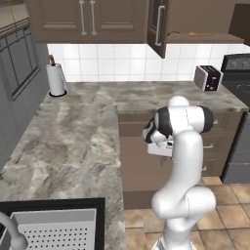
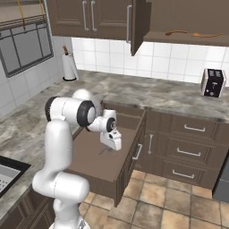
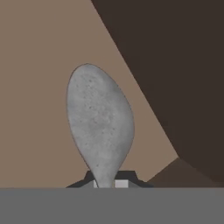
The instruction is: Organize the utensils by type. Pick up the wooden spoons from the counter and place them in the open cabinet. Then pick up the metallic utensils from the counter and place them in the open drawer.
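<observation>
Left base view — arm bent over the open drawer (image 1: 141,146), gripper visible below the wrist. Right base view — gripper (image 2: 108,151) low inside the drawer; two wooden spoons (image 2: 190,33) on the cabinet shelf (image 2: 179,38). Hand view — fingers clamped on the grey spoon (image 3: 99,122), its bowl over the drawer floor.

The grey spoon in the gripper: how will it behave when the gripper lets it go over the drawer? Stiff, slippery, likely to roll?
The grey spoon looks like thin, speckled metal, so it is probably stiff and light. Its smooth surface may be slippery. The gripper holds it only at the narrow neck, so it could swing. Over the flat drawer floor, its rounded bowl may rock a little, then settle.
</observation>
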Available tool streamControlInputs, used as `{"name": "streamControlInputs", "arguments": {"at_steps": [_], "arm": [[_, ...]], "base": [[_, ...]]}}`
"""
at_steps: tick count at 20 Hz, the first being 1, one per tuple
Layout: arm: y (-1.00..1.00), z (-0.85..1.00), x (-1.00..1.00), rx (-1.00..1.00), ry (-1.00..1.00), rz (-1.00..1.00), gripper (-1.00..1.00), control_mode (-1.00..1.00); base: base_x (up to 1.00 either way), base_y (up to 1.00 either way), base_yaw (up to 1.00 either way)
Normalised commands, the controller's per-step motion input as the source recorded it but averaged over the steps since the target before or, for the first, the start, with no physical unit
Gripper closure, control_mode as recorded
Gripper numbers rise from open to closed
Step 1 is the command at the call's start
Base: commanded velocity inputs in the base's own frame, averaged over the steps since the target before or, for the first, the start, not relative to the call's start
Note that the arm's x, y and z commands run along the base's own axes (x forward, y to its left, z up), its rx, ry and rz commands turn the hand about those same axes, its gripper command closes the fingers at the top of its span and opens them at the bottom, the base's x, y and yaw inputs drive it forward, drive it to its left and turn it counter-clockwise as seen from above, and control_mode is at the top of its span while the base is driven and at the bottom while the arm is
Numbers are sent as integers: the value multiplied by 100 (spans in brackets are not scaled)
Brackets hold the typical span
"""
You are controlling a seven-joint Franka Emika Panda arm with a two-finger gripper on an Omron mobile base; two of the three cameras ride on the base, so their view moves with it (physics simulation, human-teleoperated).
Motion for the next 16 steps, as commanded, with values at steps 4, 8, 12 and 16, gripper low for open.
{"name": "streamControlInputs", "arguments": {"at_steps": [4, 8, 12, 16], "arm": [[60, -31, 36, -16, -1, 0, 100, -100], [4, -44, 48, 1, 2, 0, 100, -100], [-9, -41, 31, 17, 5, 0, 100, -100], [-7, -26, 34, 15, 8, 0, 100, -100]], "base": [[0, 0, 0], [0, 0, 0], [0, 0, 0], [0, 0, 0]]}}
